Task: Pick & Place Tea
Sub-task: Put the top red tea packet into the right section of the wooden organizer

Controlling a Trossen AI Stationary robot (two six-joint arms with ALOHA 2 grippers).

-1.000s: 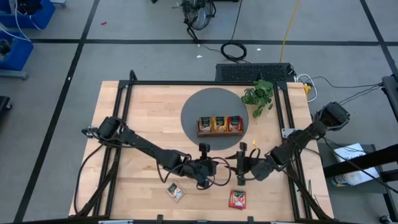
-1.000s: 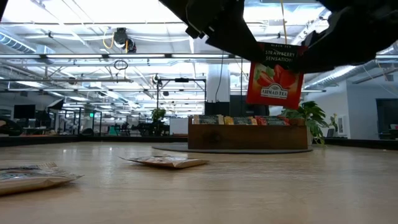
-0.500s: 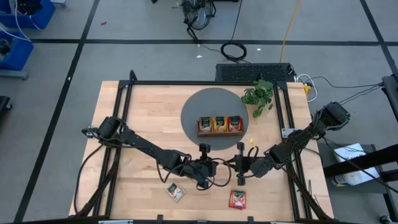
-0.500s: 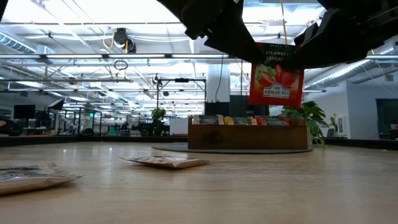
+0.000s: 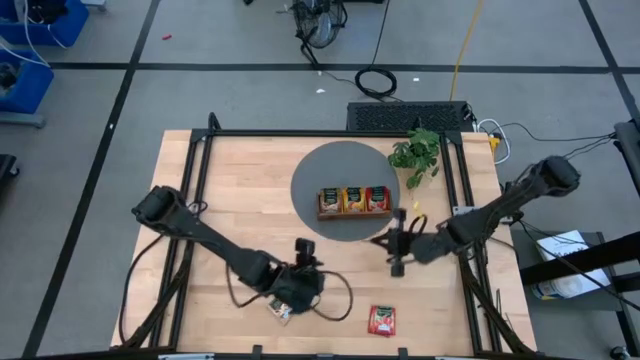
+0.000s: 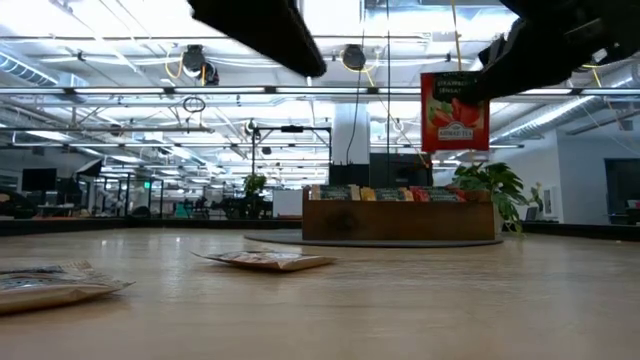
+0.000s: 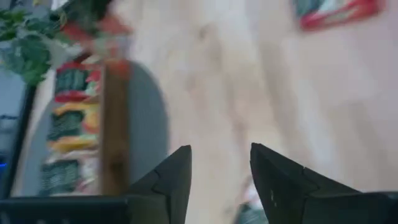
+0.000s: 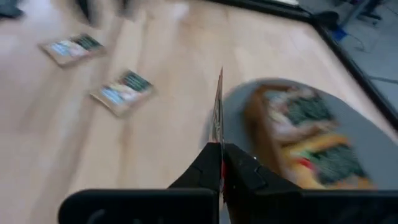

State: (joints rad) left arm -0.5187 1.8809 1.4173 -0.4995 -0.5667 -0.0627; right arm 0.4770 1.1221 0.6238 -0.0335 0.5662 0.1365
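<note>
A red tea sachet (image 6: 455, 110) hangs in the air in front of the wooden tray (image 5: 353, 202), and my right gripper (image 5: 380, 240) is shut on it. The right wrist view shows it edge-on (image 8: 217, 106). The tray stands on a round grey mat (image 5: 320, 165) and has sachets in it. My left gripper (image 7: 221, 171) is open and holds nothing. It hangs near the table's front (image 5: 312, 280), beside a beige sachet (image 5: 281, 309) that lies flat. Another red sachet (image 5: 382, 320) lies flat near the front edge. My right gripper pinches the red sachet by its upper edge (image 8: 217, 134) between its two fingers. The fingers come from the table's right, slanting a little downward. The sachet hangs upright below the hold, its printed face toward the near edge, clear of the table and the tray.
A green leafy plant (image 5: 415, 152) stands at the mat's far right. A black frame (image 5: 205, 180) runs along the table's sides. Bare wood lies left of the mat. The low view shows two flat sachets on the table (image 6: 265, 260) (image 6: 50, 283).
The red sachet has passed from my left gripper to my right. The right gripper shut on it, then rose and carried it toward the tray. The left gripper opened, let go and drew back toward the table's near left, over the beige sachet.
</note>
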